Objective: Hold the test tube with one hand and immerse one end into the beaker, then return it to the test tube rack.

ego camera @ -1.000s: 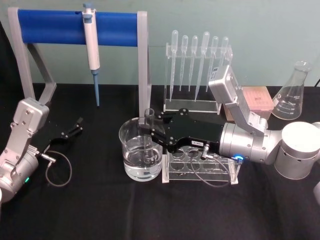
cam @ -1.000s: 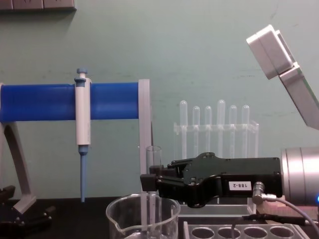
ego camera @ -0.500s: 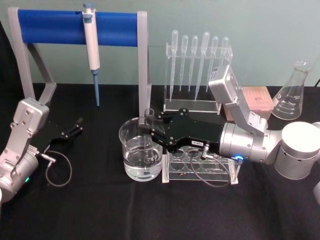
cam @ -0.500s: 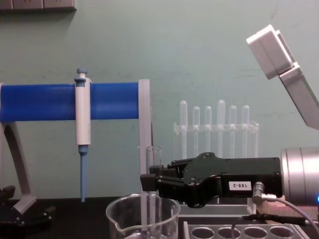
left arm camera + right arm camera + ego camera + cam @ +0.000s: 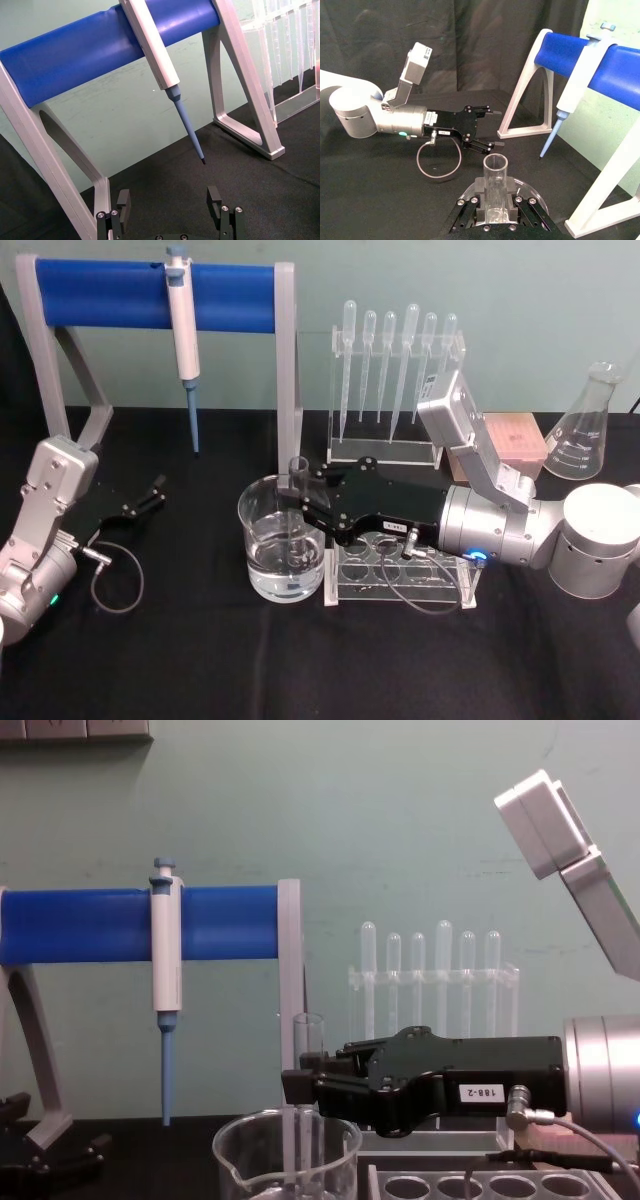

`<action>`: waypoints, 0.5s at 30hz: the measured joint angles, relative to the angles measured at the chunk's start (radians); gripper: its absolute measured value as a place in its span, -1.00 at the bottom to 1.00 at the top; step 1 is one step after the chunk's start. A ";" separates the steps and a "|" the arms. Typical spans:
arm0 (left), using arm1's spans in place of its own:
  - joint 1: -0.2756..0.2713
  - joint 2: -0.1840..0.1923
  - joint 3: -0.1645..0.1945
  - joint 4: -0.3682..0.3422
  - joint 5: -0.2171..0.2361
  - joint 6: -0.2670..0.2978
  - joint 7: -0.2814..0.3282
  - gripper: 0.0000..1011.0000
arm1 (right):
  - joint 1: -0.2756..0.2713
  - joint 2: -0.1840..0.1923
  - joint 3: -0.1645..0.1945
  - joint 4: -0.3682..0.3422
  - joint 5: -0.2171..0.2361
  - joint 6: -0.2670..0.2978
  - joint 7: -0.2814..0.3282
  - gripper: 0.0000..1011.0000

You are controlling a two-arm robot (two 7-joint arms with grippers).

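Fingers (image 5: 318,512) of the right gripper (image 5: 297,502) are pinching the test tube (image 5: 297,472) a little below its open rim and are holding it upright. Its lower end is dipping into the water inside the beaker (image 5: 258,540), which is standing just left of the test tube rack (image 5: 400,585), near the middle of the black table (image 5: 200,660). The left gripper (image 5: 148,496) is sitting low at the left side, well apart from the beaker, with its fingers spread and gripping nothing.
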 joint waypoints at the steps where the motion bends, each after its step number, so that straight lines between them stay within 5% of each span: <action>1: 0.000 0.000 0.000 0.000 0.000 0.000 0.000 0.98 | 0.000 0.000 0.000 0.000 0.000 0.000 0.000 -0.52; 15: 0.000 0.000 0.000 0.000 0.000 0.000 0.000 0.98 | 0.000 0.000 0.000 0.000 0.000 0.000 0.000 -0.52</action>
